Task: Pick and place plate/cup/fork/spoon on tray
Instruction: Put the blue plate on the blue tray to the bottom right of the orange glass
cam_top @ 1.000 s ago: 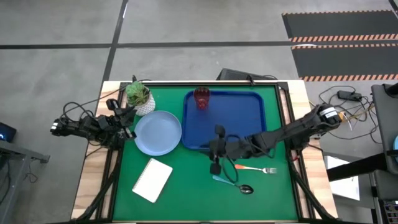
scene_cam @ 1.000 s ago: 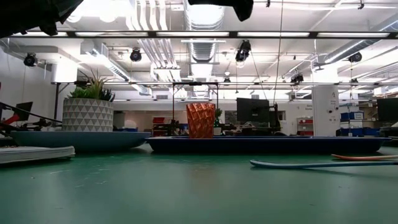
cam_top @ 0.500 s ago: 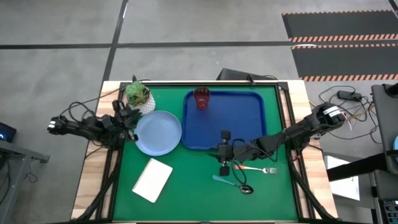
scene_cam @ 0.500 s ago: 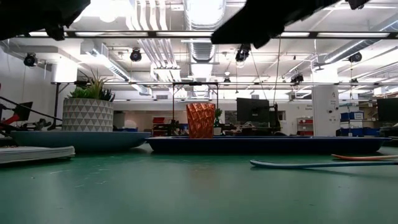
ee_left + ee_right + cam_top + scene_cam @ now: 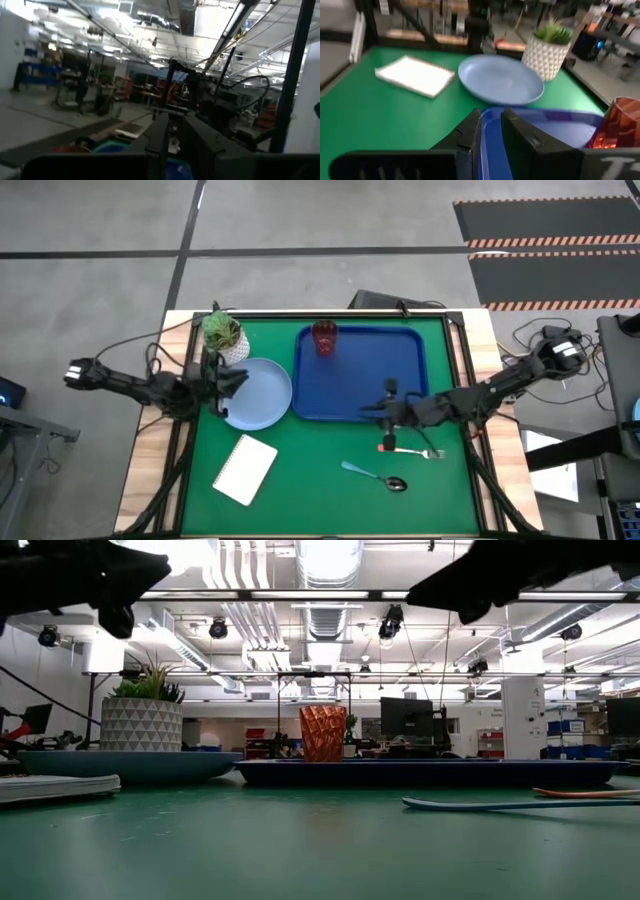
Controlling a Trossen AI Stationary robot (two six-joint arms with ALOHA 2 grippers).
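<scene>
Orange-handled fork (image 5: pixel 412 450) lies on the green mat right of centre, just below the tray (image 5: pixel 400 385). Right gripper (image 5: pixel 386 418) hovers above it, fingers nearly closed, empty; left gripper (image 5: pixel 222 379) nearly closed beside the plate (image 5: pixel 262 398).

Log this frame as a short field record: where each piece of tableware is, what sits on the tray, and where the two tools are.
on tray: translucent dark-red cup, at a far corner of the dark-blue rectangular tray
plate: round light-blue plate, on the green mat beside the tray
fork: orange-handled fork, on the mat
spoon: teal-handled spoon, on the mat
left tool: at the plate's edge
right tool: above the fork's handle end, fingers nearly together
</scene>
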